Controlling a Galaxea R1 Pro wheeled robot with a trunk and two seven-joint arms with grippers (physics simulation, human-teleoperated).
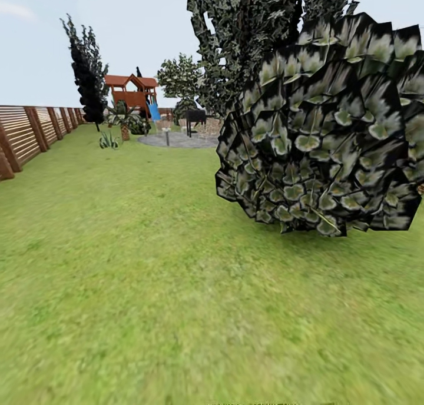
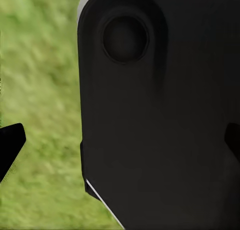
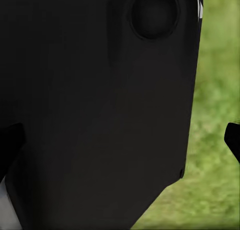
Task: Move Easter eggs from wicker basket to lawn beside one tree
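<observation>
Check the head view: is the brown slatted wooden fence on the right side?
No, the brown slatted wooden fence runs along the left edge of the lawn.

The lawn [image 1: 147,287] looks like soft, mottled green grass, matt and slightly blurred. The fence [image 1: 26,134] at its edge is brown wood in horizontal slats with a dull finish. The big bush [image 1: 321,128] standing on the lawn has flat, papery leaves, pale green with dark edges. Beyond the lawn, a round patch of paving [image 1: 176,140] looks grey and stony, and the playhouse [image 1: 134,93] behind it looks like reddish-brown wood. In both wrist views a smooth, matt black plastic-looking robot part [image 2: 165,120] hangs over the grass.
</observation>
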